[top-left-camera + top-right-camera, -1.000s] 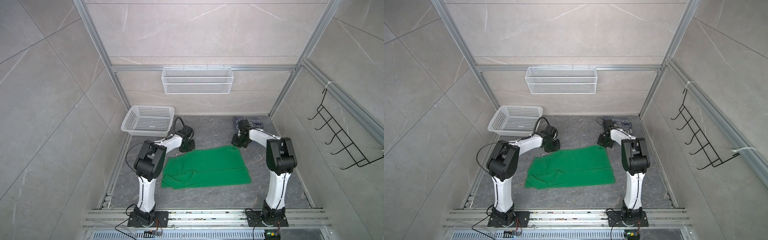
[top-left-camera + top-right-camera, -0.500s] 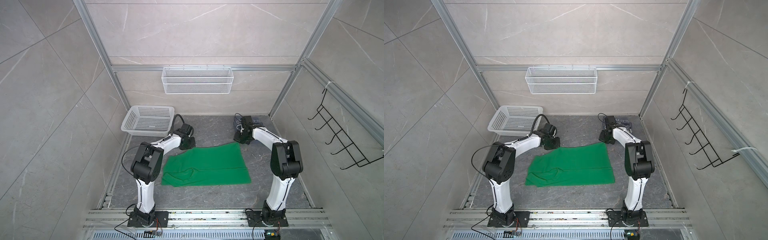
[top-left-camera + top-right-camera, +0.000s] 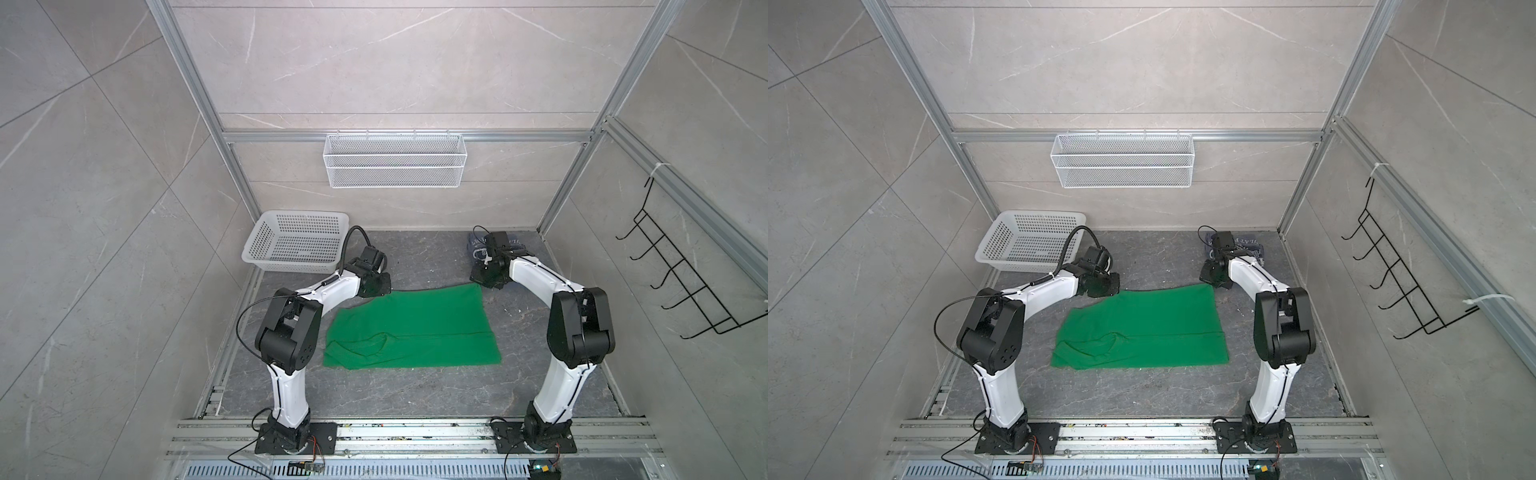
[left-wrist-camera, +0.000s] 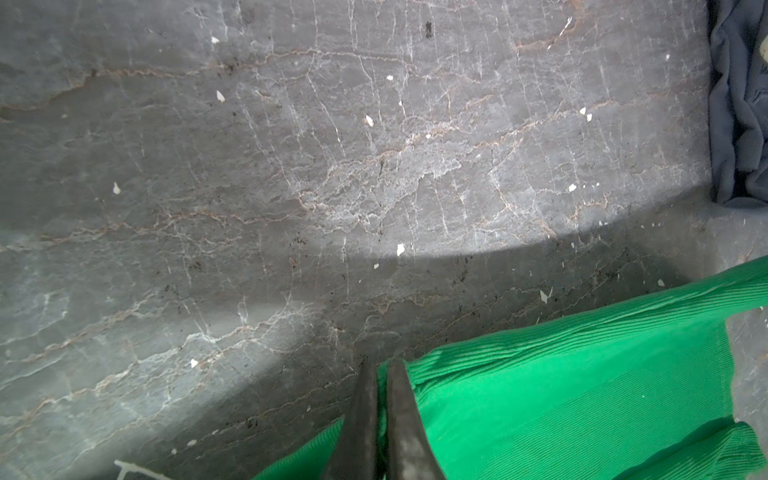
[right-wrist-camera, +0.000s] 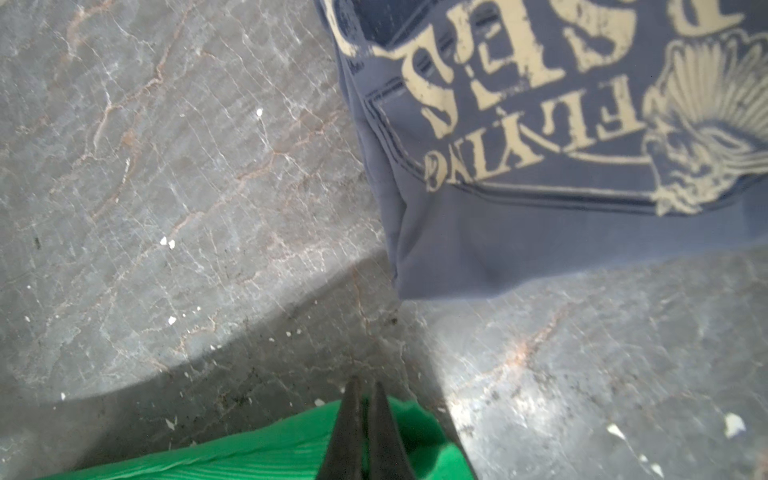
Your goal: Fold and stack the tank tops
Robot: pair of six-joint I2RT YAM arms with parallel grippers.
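Observation:
The green tank top (image 3: 411, 330) (image 3: 1142, 328) lies spread on the grey floor between the arms in both top views, its near left part rumpled. My left gripper (image 3: 384, 286) (image 4: 380, 368) is shut on its far left corner, green cloth (image 4: 582, 374) pinched between the fingers. At the far right corner my right gripper (image 3: 482, 282) (image 5: 363, 386) is shut on the green cloth (image 5: 270, 453). The slate-blue tank top (image 5: 561, 166) (image 3: 478, 245) with pale lettering lies folded at the back right, just beyond the right gripper and partly hidden by that arm.
A white perforated basket (image 3: 296, 243) stands at the back left, close behind the left arm. A white wire shelf (image 3: 395, 160) hangs on the back wall and a black hook rack (image 3: 685, 282) on the right wall. Aluminium posts frame the floor.
Both grippers have risen, lifting the green top's far edge. The left gripper has closed fully on its corner.

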